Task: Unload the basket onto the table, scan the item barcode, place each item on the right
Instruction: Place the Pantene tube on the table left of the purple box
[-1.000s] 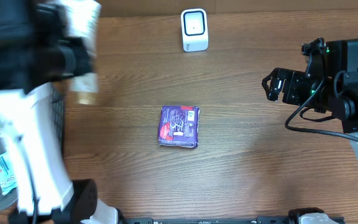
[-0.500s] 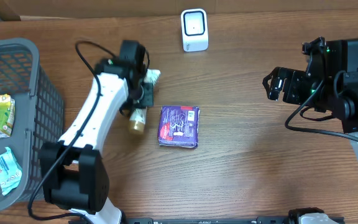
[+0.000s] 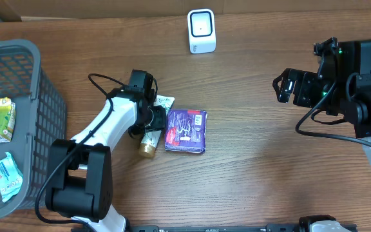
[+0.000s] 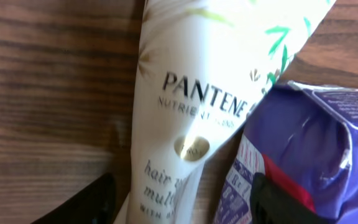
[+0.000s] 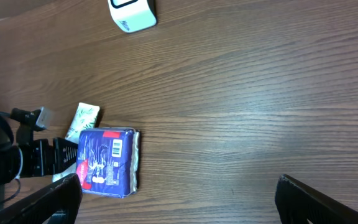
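A white Pantene tube [image 4: 185, 106] lies flat on the wooden table, its gold cap [image 3: 147, 149] pointing to the front edge. My left gripper [image 4: 179, 202] stands open astride the tube, with a gap on each side between its black fingers [image 4: 89, 205] and the tube. Touching the tube's right side is a purple packet [image 3: 185, 131], barcode facing up [image 5: 117, 147]. The white scanner [image 3: 201, 30] stands at the back middle. My right gripper [image 3: 279, 87] hovers open and empty far to the right.
A grey basket [image 3: 37, 77] at the left edge holds a green carton [image 3: 0, 119] and a blue-white sachet [image 3: 5, 177]. The left arm [image 3: 111, 129] stretches from the front edge to the tube. Bare wood lies between the packet and the right arm.
The left arm swung from above the basket down to the table with the tube, laid it beside the purple packet, and its jaws opened off it. The right arm stayed still.
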Controlling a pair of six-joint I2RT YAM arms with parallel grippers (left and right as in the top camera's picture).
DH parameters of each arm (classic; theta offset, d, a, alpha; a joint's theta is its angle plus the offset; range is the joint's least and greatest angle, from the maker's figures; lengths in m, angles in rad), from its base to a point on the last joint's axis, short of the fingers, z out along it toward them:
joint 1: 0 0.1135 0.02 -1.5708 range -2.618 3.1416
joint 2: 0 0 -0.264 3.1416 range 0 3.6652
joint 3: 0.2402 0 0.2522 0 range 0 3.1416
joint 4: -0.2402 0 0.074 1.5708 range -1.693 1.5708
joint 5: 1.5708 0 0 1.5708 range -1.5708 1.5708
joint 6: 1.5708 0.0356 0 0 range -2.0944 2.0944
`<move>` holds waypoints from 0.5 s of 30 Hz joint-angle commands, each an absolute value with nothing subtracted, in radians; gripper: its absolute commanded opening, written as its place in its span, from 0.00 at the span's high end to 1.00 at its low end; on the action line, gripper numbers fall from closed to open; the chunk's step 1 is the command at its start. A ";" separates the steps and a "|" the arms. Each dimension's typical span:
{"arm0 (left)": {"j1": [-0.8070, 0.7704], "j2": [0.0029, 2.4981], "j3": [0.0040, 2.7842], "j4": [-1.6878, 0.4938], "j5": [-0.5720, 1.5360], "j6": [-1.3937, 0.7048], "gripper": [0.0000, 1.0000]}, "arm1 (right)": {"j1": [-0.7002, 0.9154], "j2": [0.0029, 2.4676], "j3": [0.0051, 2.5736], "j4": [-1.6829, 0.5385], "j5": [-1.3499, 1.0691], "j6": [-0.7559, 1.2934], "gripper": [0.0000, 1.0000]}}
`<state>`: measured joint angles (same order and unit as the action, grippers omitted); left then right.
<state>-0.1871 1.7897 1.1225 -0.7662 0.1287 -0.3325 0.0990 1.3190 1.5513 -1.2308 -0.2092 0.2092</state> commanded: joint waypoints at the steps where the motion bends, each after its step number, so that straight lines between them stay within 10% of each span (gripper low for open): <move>1: -0.162 1.759 1.248 -0.827 0.147 -0.355 0.38 | 0.103 1.320 1.572 -1.225 -0.203 0.209 0.00; 15: 0.078 1.758 2.264 -1.480 -0.120 -0.286 0.41 | 0.103 1.320 1.572 -1.224 -0.203 0.209 0.00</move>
<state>0.0273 1.7866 2.1166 -1.4250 -0.0216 -0.3271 0.0990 1.3197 1.5509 -1.2308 -0.2089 0.2092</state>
